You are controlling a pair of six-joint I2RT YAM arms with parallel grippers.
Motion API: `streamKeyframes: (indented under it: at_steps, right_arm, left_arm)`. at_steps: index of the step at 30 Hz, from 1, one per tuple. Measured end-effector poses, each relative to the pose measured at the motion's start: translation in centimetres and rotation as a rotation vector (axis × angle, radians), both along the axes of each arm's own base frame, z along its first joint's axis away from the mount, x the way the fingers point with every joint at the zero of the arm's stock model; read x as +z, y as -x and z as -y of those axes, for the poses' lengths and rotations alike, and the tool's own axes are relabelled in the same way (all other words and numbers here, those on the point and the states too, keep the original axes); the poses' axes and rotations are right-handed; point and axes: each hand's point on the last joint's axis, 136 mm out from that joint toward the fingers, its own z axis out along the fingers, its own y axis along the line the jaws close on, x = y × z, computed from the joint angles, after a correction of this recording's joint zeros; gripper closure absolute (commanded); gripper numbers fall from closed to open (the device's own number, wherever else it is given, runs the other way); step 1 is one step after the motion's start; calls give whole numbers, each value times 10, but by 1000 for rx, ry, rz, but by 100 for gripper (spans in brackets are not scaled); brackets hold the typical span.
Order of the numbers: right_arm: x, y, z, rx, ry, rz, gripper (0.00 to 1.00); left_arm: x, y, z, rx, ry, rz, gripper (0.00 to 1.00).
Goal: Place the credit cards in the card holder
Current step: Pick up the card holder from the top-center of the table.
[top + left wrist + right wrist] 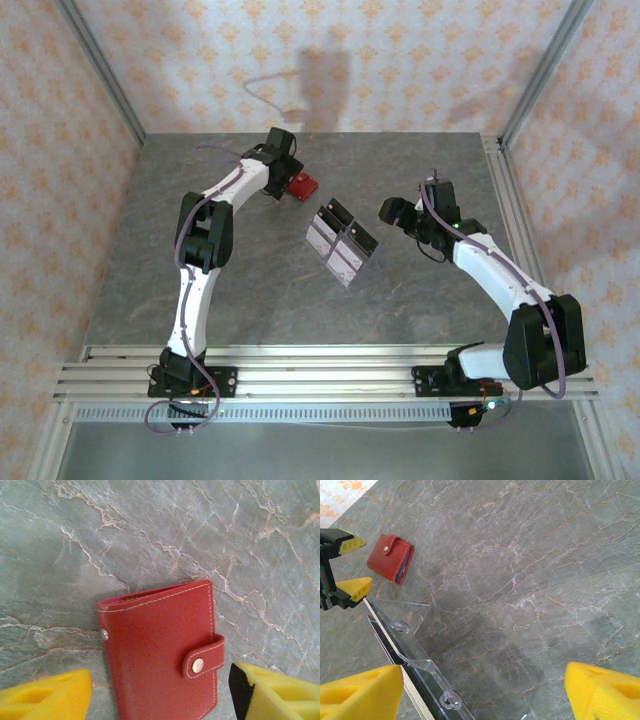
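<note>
Right, your left gripper (160, 696) is spread with nothing clamped, its yellow fingertips (47, 695) on either side of the card holder (160, 650), which lies shut and snapped on the table (150, 530). Your right gripper (482, 692) is likewise spread and empty, near the clear tray (415, 617). The credit cards (322, 238) sit in that tray, mid-table. Expect the holder to be light, soft and prone to sliding. Pinch across its two long edges, clear of the snap tab (205, 662). The cards look thin, stiff and slick.
</note>
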Motion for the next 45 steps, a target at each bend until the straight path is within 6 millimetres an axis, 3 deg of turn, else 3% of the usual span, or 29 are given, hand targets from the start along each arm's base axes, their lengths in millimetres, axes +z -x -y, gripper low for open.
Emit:
streamKeyframes:
  at_steps: [8,13,22,26,33,36,39,45]
  right_arm:
    - [0,0,0,0,0,0,17]
    - [1,-1,2,-8,8,4,16]
    - [10,1,3,-11,4,29,17]
    - [11,3,4,-10,5,25,17]
    - [9,11,3,20,23,-6,21]
    - [19,13,-4,52,25,-2,24]
    - [36,16,-23,112,27,24,26]
    - [73,29,-80,271,39,97,31]
  left_arm:
    - [-25,2,-4,19,-9,-43,39]
    - [-25,-4,-3,27,-3,-32,47]
    - [-28,-6,-5,31,-2,-32,77]
    - [-27,-8,-4,17,-7,-18,99]
    - [-18,-11,-4,-64,-56,9,100]
    - [4,-6,-6,-126,-91,29,100]
    - [46,11,-11,-190,-127,76,100]
    - [155,78,-33,-269,-160,245,100]
